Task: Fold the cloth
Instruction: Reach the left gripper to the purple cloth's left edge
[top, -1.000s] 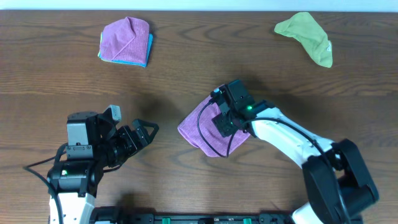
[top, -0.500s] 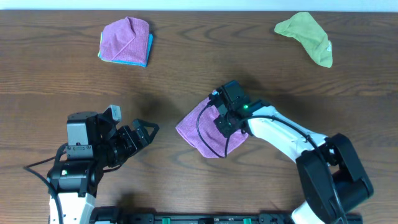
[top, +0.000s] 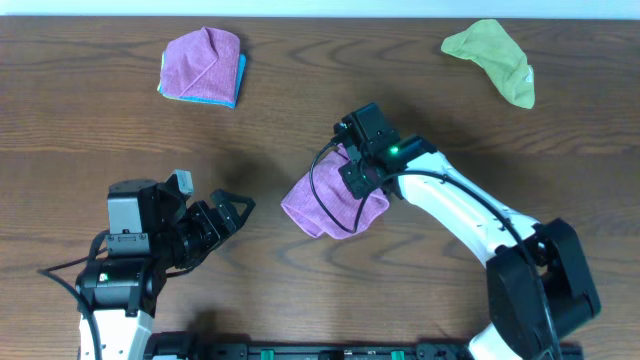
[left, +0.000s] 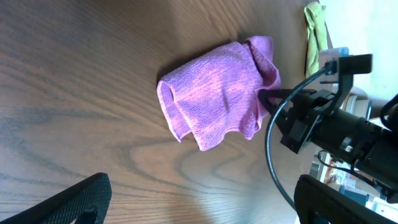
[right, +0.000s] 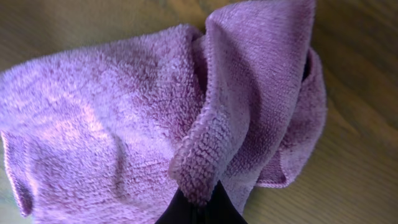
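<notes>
The purple cloth (top: 322, 207) lies crumpled in the middle of the table, partly doubled over itself. My right gripper (top: 352, 168) is at its far right corner, shut on a bunched edge of the cloth (right: 127, 124); in the right wrist view the black fingertips (right: 200, 208) pinch a thick fold of it. The pinched corner is raised and the remainder trails down to the wood. My left gripper (top: 236, 210) stands open to the left of the cloth (left: 214, 99), apart from it, with bare table between its fingers (left: 68, 200).
A second purple cloth (top: 203, 62) sits folded on a blue one at the back left. A lime-green cloth (top: 492, 60) lies at the back right, also seen as the green cloth (left: 314, 28). The right arm's black cable (top: 318, 205) loops over the cloth.
My right gripper has shut on the cloth's corner and moved up and towards the back, pulling that corner with it and bunching the cloth. The left arm has not moved.
</notes>
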